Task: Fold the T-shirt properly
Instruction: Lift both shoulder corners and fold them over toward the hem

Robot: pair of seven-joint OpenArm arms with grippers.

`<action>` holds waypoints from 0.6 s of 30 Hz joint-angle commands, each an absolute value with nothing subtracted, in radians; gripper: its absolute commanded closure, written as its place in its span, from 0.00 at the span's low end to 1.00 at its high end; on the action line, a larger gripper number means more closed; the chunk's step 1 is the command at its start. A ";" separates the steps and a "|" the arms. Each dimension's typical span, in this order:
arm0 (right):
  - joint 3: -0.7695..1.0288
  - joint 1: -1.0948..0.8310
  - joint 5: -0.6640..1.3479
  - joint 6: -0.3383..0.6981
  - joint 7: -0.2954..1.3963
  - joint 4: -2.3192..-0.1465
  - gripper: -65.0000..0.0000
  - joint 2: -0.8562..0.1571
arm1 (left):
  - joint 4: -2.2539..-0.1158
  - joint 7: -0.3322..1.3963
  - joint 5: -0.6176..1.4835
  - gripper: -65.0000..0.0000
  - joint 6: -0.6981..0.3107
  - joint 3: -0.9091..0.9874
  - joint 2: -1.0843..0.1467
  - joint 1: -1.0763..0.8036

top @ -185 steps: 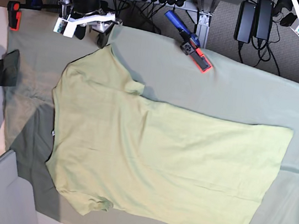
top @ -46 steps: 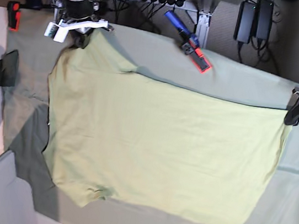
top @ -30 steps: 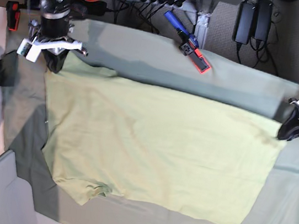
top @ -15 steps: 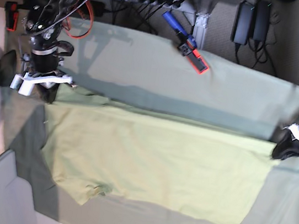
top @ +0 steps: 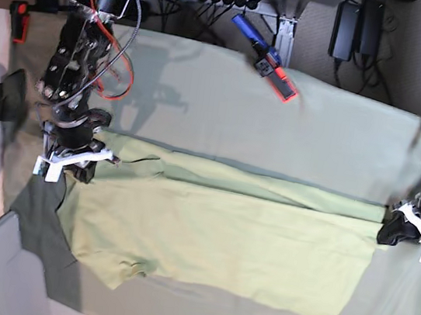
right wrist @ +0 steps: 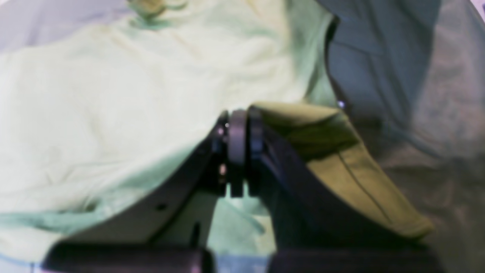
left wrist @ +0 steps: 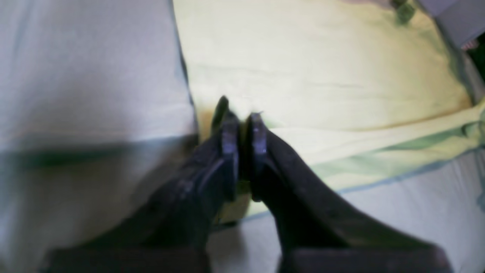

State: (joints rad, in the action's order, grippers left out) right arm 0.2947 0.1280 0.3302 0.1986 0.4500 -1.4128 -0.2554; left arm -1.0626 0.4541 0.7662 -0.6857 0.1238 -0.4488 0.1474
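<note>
Your T-shirt (top: 214,240) lies folded lengthwise across the tabletop (top: 278,120), its doubled edge at twelve o'clock. At nine o'clock your right claw (top: 76,164) is clenched on its corner; at three o'clock, your left claw (top: 396,231) pinches the hem, slightly parted.

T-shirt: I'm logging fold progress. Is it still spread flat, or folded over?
Partly folded: the T-shirt's far edge is doubled over toward the near side, forming a long crease, gripped by both grippers.

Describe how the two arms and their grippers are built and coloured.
Both grippers, right gripper and left gripper, have matte black tapered fingers with white fittings at the wrist. The arms are dark metal; red and black cables loop along them.
</note>
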 commanded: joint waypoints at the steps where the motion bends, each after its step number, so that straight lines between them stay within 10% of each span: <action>1: 0.291 0.163 0.336 0.210 0.423 -1.409 1.00 -0.271 | -1.073 0.424 0.780 0.83 -0.698 0.130 -0.468 0.175; 5: 0.279 0.216 0.341 0.237 0.422 -1.337 1.00 -0.268 | -1.072 0.423 0.764 0.82 -0.698 0.129 -0.468 0.180; 8: 0.279 0.233 0.352 0.253 0.422 -1.319 1.00 -0.268 | -1.072 0.415 0.733 0.57 -0.698 0.117 -0.468 0.180; 10: 0.279 0.233 0.352 0.262 0.423 -1.319 0.71 -0.268 | -1.072 0.415 0.729 0.37 -0.698 0.109 -0.468 0.180; 13: 0.279 0.233 0.352 0.260 0.423 -1.319 0.36 -0.269 | -1.072 0.418 0.743 0.34 -0.698 0.110 -0.469 0.180; 18: 0.312 0.232 0.352 0.260 0.432 -1.347 0.33 -0.269 | -1.074 0.492 0.794 0.34 -0.698 0.146 -0.469 0.186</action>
